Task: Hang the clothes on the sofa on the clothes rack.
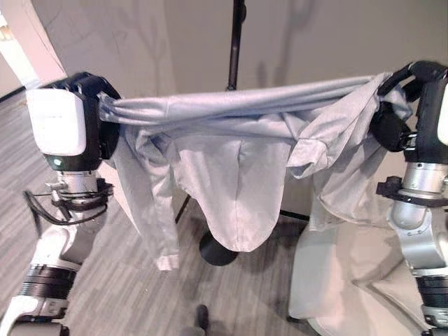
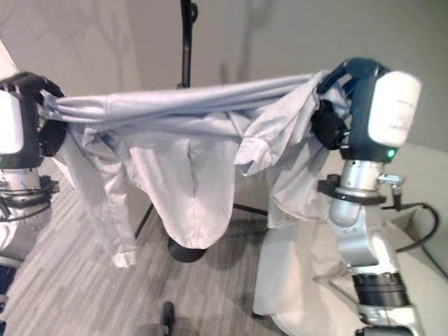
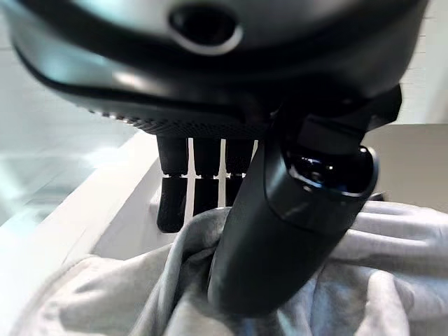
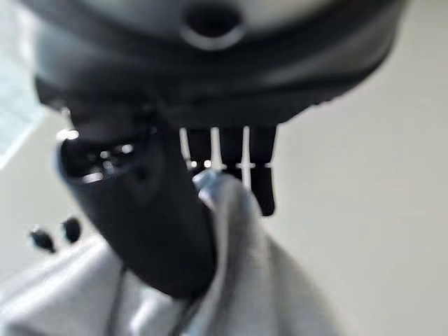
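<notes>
A: You've got the grey shirt stretched in the air between both arms, left robot hand and right robot hand each clamped on a bunched end

B: It looks light, limp, saggy; I'd keep those end grips, rack pole is just behind

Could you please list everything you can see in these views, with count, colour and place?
shirt: one, light grey, stretched in the air between the two raised hands, its body and a sleeve hanging down.
clothes rack: one, black pole rising behind the shirt, with a dark round base on the floor below the hanging cloth.
sofa: one, pale off-white, low at the robot's right.
floor: grey striped, under everything.
wall: plain beige, behind the rack.
left hand: dark, thumb and fingers pinching one end of the shirt.
right hand: dark, thumb and fingers pinching the other end.
</notes>
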{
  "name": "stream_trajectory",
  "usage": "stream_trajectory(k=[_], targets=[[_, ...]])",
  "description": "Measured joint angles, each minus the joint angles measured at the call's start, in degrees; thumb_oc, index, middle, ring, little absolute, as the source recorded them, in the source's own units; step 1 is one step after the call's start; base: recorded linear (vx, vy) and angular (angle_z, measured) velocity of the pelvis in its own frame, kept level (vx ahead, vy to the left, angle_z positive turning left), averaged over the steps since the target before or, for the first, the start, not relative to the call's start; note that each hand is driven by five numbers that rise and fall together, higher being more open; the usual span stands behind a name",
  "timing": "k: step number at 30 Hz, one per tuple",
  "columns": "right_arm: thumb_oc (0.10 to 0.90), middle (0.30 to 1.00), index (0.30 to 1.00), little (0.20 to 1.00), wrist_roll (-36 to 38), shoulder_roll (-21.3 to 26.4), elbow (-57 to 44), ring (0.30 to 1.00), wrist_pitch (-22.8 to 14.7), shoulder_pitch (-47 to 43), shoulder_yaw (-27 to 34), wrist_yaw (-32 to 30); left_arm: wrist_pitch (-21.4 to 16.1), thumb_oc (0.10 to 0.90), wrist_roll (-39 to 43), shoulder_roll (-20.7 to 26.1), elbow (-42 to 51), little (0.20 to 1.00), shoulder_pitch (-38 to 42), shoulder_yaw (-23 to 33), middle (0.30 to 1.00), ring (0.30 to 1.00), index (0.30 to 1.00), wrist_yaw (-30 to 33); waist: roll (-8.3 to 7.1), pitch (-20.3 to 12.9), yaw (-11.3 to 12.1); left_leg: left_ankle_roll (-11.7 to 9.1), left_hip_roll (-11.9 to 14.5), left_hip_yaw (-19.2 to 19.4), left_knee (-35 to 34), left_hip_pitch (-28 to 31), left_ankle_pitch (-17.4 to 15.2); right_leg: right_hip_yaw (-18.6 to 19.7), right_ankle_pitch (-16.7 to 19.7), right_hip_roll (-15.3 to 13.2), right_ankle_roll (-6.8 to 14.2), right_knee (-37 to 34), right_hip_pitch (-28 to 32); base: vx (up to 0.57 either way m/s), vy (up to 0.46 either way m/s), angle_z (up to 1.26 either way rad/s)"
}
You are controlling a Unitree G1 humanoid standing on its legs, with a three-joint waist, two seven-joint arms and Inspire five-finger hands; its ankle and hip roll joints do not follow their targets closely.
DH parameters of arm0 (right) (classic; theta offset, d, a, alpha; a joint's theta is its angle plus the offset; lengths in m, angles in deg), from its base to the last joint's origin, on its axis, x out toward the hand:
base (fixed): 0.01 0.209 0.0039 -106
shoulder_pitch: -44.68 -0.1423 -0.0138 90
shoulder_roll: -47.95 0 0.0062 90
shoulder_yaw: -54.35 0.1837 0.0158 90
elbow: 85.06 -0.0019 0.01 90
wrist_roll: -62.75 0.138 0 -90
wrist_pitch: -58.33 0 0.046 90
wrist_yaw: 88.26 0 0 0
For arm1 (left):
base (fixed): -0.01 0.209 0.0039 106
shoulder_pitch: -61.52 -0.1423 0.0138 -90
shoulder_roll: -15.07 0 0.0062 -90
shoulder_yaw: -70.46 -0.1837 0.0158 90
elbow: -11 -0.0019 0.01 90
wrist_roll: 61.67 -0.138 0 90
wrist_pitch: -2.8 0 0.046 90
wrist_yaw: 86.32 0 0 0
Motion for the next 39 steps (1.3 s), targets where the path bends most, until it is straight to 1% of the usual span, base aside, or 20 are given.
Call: stream_trajectory(k=[3, 5, 6, 8, 10, 11, 13, 14, 16, 18, 19, 21, 23, 25, 27, 30, 33, 37, 38, 39], targets=[[0.400, 0.300, 0.300, 0.300, -2.0, 0.2, 1.2, 0.300, 1.0, -3.2, -1.1, -0.5, 1.2, 0.400, 0.0, 2.5, -0.3, 0.300, 3.8, 0.0, 0.300, 0.300, 0.300, 0.4, -0.11, -0.2, 0.1, 1.3, -1.0, 1.4, -2.9, 3.1, 0.2, 0.8, -0.3, -1.5, 3.4, 7.0, -3.4, 0.08, 0.170, -0.17], [0.400, 0.300, 0.300, 0.300, -3.5, 1.0, 3.0, 0.300, 1.0, -5.0, -2.2, -0.8, 2.2, 0.400, 0.1, 3.6, -0.4, 0.300, 5.1, -0.3, 0.300, 0.300, 0.300, 0.4, -0.05, -0.2, 0.4, 2.3, -1.5, 2.3, -3.1, 5.2, -0.5, 0.8, -0.8, -2.3, 4.3, 10.9, -5.0, 0.10, 0.255, -0.20], [0.400, 0.300, 0.300, 0.300, -4.6, 2.3, 4.4, 0.300, 1.2, -5.7, -2.8, -1.3, 2.2, 0.400, 0.1, 3.9, -0.5, 0.300, 6.4, -0.9, 0.300, 0.300, 0.300, 0.7, 0.10, -0.1, 0.4, 3.3, -2.3, 2.3, -3.2, 6.6, -1.4, 0.3, 1.0, -2.8, 5.7, 15.1, -6.1, 0.12, 0.259, 0.02], [0.400, 0.300, 0.300, 0.300, -4.7, 2.3, 5.8, 0.300, 2.4, -5.8, -3.0, -1.6, 2.2, 0.400, 0.0, 4.2, -1.1, 0.300, 8.0, -3.2, 0.300, 0.300, 0.300, 0.8, 1.25, 0.3, -0.6, 4.5, -2.2, 1.7, -3.2, 8.7, -2.4, 0.8, 0.8, -3.5, 5.8, 23.1, -9.0, 0.07, 0.123, 0.14], [0.400, 0.300, 0.300, 0.300, -4.7, 2.3, 7.4, 0.300, 2.4, -5.9, -3.2, -1.7, 2.2, 0.400, 0.1, 4.1, -2.7, 0.300, 9.7, -5.1, 0.300, 0.300, 0.300, 1.0, 1.95, 0.7, -0.8, 5.6, -2.0, 1.3, -3.2, 10.8, -4.0, 0.7, -2.7, -3.0, 4.2, 27.6, -12.4, 0.10, -0.047, -0.01], [0.400, 0.300, 0.300, 0.300, -4.6, 2.5, 7.6, 0.300, 2.4, -5.9, -3.3, -1.9, 2.2, 0.400, 0.1, 4.1, -3.0, 0.300, 9.9, -5.4, 0.300, 0.300, 0.300, 1.0, 2.21, 0.9, -2.1, 5.1, -1.9, 1.3, -3.2, 11.6, -4.7, 0.8, -4.1, -0.8, 3.2, 25.0, -16.8, 0.14, -0.143, 0.09], [0.400, 0.300, 0.300, 0.300, -4.1, 5.9, 10.4, 0.300, 2.4, -6.4, -5.8, -3.3, 2.2, 0.400, 0.2, 3.8, -5.6, 0.300, 12.2, -8.2, 0.300, 0.300, 0.300, 1.0, 2.20, 0.9, -2.6, 3.5, -1.9, 1.3, -3.1, 12.2, -5.5, 0.7, -2.8, 1.7, 2.5, 14.7, -19.0, 0.08, -0.125, 0.10], [0.400, 0.300, 0.300, 0.300, -4.0, 7.3, 11.8, 0.300, 2.4, -6.7, -6.8, -3.3, 2.1, 0.400, 0.2, 3.8, -6.6, 0.300, 12.7, -9.1, 0.300, 0.300, 0.300, 0.9, 2.03, 0.8, -3.0, 3.3, -2.0, 1.0, -3.1, 12.4, -5.6, 0.8, -1.3, 2.5, 2.5, 9.1, -18.8, 0.07, -0.130, 0.18], [0.400, 0.300, 0.300, 0.300, -3.3, 8.1, 12.0, 0.300, 2.4, -6.8, -7.4, -3.1, 2.1, 0.400, 0.2, 3.7, -6.9, 0.300, 12.2, -9.4, 0.300, 0.300, 0.300, 0.3, 1.23, 0.7, -3.9, 2.1, -2.1, 0.0, -3.2, 13.2, -6.3, 1.0, 3.0, 3.6, 0.7, 4.2, -18.0, 0.10, -0.135, 0.21], [0.400, 0.300, 0.300, 0.300, -2.2, 8.1, 12.1, 0.300, 2.1, -7.2, -8.0, -2.4, 2.0, 0.400, 0.2, 3.6, -8.8, 0.300, 12.2, -9.6, 0.300, 0.300, 0.300, -0.2, 0.49, 0.4, -3.2, 0.3, -1.6, 0.1, -3.2, 14.6, -7.5, 1.3, 8.8, 5.0, -1.1, -1.3, -14.7, 0.11, -0.112, -0.05], [0.400, 0.300, 0.300, 0.300, -1.9, 8.2, 12.0, 0.300, 2.0, -7.6, -9.0, -2.3, 2.0, 0.400, 0.3, 3.6, -9.5, 0.300, 12.1, -9.7, 0.300, 0.300, 0.300, -0.3, 0.51, 0.4, -2.6, -0.8, -0.8, 0.1, -3.2, 15.4, -8.2, 1.1, 12.1, 6.1, -2.6, -4.1, -12.8, 0.10, -0.101, -0.12], [0.400, 0.300, 0.300, 0.300, -1.8, 8.3, 12.1, 0.300, 1.9, -7.6, -10.4, -0.3, 2.1, 0.400, 0.4, 3.4, -10.7, 0.300, 11.7, -9.6, 0.300, 0.300, 0.300, -1.4, 1.17, -0.4, -1.6, -2.4, 1.8, 0.0, -3.2, 15.7, -9.2, 0.9, 14.0, 9.4, -4.8, -9.0, -10.3, 0.11, -0.123, -0.12], [0.400, 0.300, 0.300, 0.300, -0.6, 8.2, 12.0, 0.300, 1.6, -7.5, -11.9, 2.1, 2.0, 0.400, 0.4, 3.1, -11.4, 0.300, 9.8, -9.5, 0.300, 0.300, 0.300, -2.1, 1.91, -0.9, -1.1, -4.0, 4.2, -0.1, -3.2, 15.5, -9.3, 0.7, 13.1, 11.8, -6.3, -9.0, -10.3, 0.09, -0.110, -0.06], [0.400, 0.300, 0.300, 0.300, -0.5, 8.1, 11.3, 0.300, 0.7, -6.6, -11.9, 4.1, 2.0, 0.400, 0.8, 0.2, -12.5, 0.300, 6.0, -9.1, 0.300, 0.300, 0.300, -3.3, 2.95, -1.5, -1.2, -4.9, 5.3, -0.1, -3.2, 15.2, -9.8, 0.7, 12.5, 13.0, -7.1, -9.0, -10.2, 0.05, -0.046, -0.03], [0.400, 0.300, 0.300, 0.300, -0.6, 7.3, 7.0, 0.300, 0.5, -0.4, -11.1, 5.2, 2.0, 0.400, 0.9, -2.8, -12.1, 0.300, -1.7, -8.1, 0.300, 0.300, 0.300, -4.4, 3.03, -1.5, -1.5, -5.3, 6.1, -0.3, -3.2, 15.2, -10.0, 0.7, 12.1, 13.7, -7.5, -9.0, -10.3, 0.05, -0.079, 0.00], [0.400, 0.300, 0.300, 0.300, -1.0, -1.5, 2.0, 0.300, -1.2, 10.0, -7.3, 7.4, 1.5, 0.400, 2.2, -12.5, -10.4, 0.300, -11.5, -0.8, 0.300, 0.300, 0.300, -4.6, 2.93, -2.0, -1.6, -5.4, 6.1, -0.9, -3.2, 15.7, -10.2, 0.6, 11.6, 13.7, -7.0, -9.0, -9.9, 0.04, -0.053, 0.07], [0.400, 0.300, 0.300, 0.300, -1.0, -6.1, 1.7, 0.300, -2.0, 13.6, -10.1, 10.5, 1.4, 0.400, 3.3, -16.2, -12.7, 0.300, -14.4, -1.7, 0.300, 0.300, 0.300, -5.3, 2.87, -2.0, -1.4, -5.3, 5.9, -1.0, -3.3, 14.8, -10.3, 0.6, 11.4, 13.4, -6.5, -9.0, -10.4, 0.00, -0.004, 0.01], [0.400, 0.300, 0.300, 0.300, 0.1, -15.2, 2.7, 0.300, -2.7, 18.8, -11.6, 12.5, 0.5, 0.400, 8.7, -24.9, -12.6, 0.300, -18.6, -1.7, 0.300, 0.300, 0.300, -5.3, 2.71, -3.7, -0.6, -5.3, 5.9, -1.2, -3.5, 14.3, -10.3, 0.6, 11.4, 13.4, -6.5, -9.0, -10.8, 0.00, -0.002, 0.01], [0.400, 0.300, 0.300, 0.300, 2.4, -19.0, 5.7, 0.300, -3.1, 19.9, -13.6, 12.7, -0.9, 0.400, 12.7, -29.2, -12.8, 0.300, -19.8, -1.7, 0.300, 0.300, 0.300, -5.4, 2.39, -4.8, -0.5, -5.2, 5.8, -1.3, -3.5, 13.5, -10.1, 0.5, 11.4, 13.3, -6.4, -9.0, -11.6, 0.00, 0.000, 0.00], [0.400, 0.300, 0.300, 0.300, 3.1, -20.0, 7.1, 0.300, -3.1, 19.9, -14.5, 13.0, -1.1, 0.598, 13.9, -30.4, -12.8, 0.596, -20.0, -2.0, 0.596, 0.596, 0.596, -5.5, 2.29, -4.8, -0.5, -5.3, 5.8, -1.3, -3.4, 13.5, -10.0, 0.5, 11.5, 13.3, -6.5, -9.0, -11.6, 0.00, 0.000, 0.00]])
